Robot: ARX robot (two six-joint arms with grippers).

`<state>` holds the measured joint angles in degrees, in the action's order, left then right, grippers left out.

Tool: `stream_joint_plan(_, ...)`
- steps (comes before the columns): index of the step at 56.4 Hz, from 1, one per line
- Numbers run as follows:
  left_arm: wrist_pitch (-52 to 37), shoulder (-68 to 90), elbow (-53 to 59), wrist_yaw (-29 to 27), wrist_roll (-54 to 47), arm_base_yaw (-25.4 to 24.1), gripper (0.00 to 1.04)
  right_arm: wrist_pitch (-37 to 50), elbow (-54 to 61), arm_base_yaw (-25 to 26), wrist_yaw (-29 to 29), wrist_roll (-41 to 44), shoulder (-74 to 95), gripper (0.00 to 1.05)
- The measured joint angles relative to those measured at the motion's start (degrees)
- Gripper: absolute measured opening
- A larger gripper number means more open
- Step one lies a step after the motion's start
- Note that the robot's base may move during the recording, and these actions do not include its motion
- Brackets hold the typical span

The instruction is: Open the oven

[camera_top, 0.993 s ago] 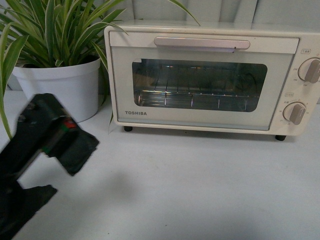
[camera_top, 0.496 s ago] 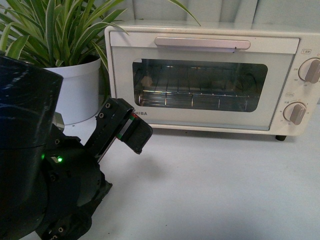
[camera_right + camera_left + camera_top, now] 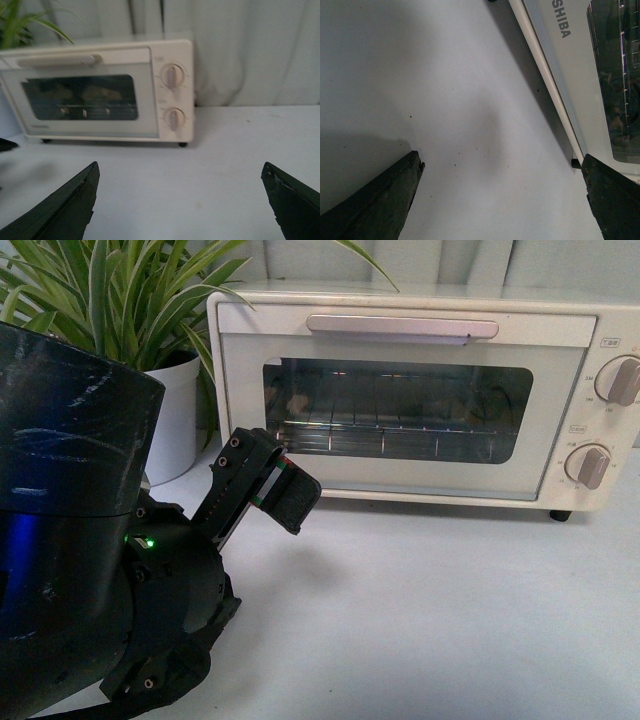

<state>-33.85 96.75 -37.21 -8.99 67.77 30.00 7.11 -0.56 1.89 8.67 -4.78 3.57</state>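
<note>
Tabletop (image 3: pixel 450 620) w/ oven (image 3: pixel 420 400) facing robot, long axis sideways; L claw (image 3: pixel 501 159), R claw (image 3: pixel 180 166) released.

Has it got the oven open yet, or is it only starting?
Only starting. Done: nothing yet; the oven's door is shut and its handle untouched. In hand: the left gripper, open, hovers near the door's lower left corner, touching nothing. Left: reach the handle, grip it and pull the door down.
</note>
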Motion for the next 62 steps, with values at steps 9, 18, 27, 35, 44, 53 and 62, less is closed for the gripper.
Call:
stream_joint_plan(9, 0.3, -1.3, 1.2, 0.5, 0.0, -0.7, 0.98, 9.5, -6.6, -2.8, -1.1, -2.8, 20.6, 0.95)
stream_joint_plan(18, 0.3, -1.7, 1.8, 0.6, 0.0, -1.1, 0.98, 13.6, -18.1, -6.3, -3.7, -2.8, 41.0, 0.95)
stream_joint_plan(27, 0.5, -1.9, 1.8, 0.7, -0.2, -1.0, 0.98, 10.4, -32.9, -11.3, -7.6, -5.2, 58.1, 0.95)
stream_joint_plan(35, 0.7, -1.9, 1.8, 1.0, -0.2, -1.0, 0.98, 6.0, -43.6, -14.2, -10.5, -8.8, 66.8, 0.95)
stream_joint_plan(44, 1.0, -2.2, 1.8, 1.1, -0.4, -1.0, 0.98, 1.3, -53.0, -16.6, -13.1, -12.4, 73.2, 0.95)
stream_joint_plan(53, 1.2, -2.3, 1.8, 1.3, -0.4, -1.0, 0.98, -2.0, -58.4, -17.8, -14.8, -16.1, 78.8, 0.95)
stream_joint_plan(62, 1.2, -2.3, 1.7, 1.3, -0.4, -1.0, 0.98, -3.7, -61.7, -19.2, -16.7, -17.4, 82.0, 0.95)
